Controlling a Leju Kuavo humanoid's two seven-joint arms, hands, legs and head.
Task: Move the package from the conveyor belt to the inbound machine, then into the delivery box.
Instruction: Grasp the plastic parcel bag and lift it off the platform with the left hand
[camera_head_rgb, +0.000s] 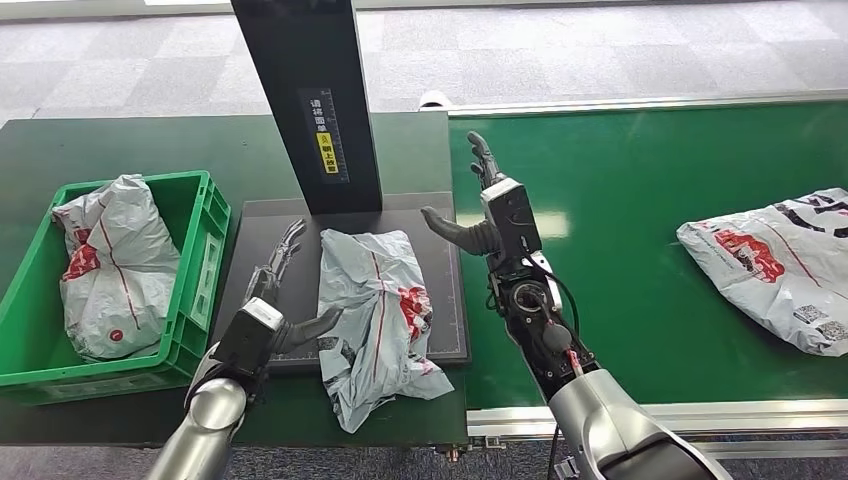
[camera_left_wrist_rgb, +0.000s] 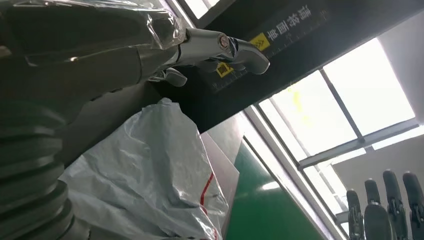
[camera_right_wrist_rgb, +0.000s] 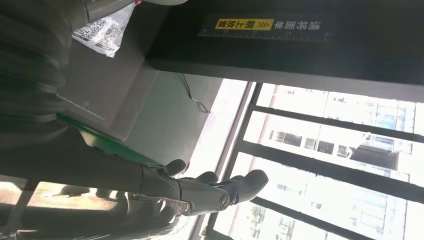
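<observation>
head view: both hands (camera_head_rgb: 275, 300) (camera_head_rgb: 480, 205) seemingly open beside package (camera_head_rgb: 372, 305) on inbound machine (camera_head_rgb: 445, 300).

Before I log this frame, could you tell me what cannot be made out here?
- Package on the inbound machine: head view, its label print is too small to read.
- Package on the belt: cut off by the right edge.
- Package in the green box: its lower part is hidden by the box wall.
- Left hand: any contact with the package is unclear.

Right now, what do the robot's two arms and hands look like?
Both arms are silver near the body, with black wrist sections. The left hand and right hand have grey thumbs and dark fingers. Black cables and a small red part run along the right forearm.
</observation>
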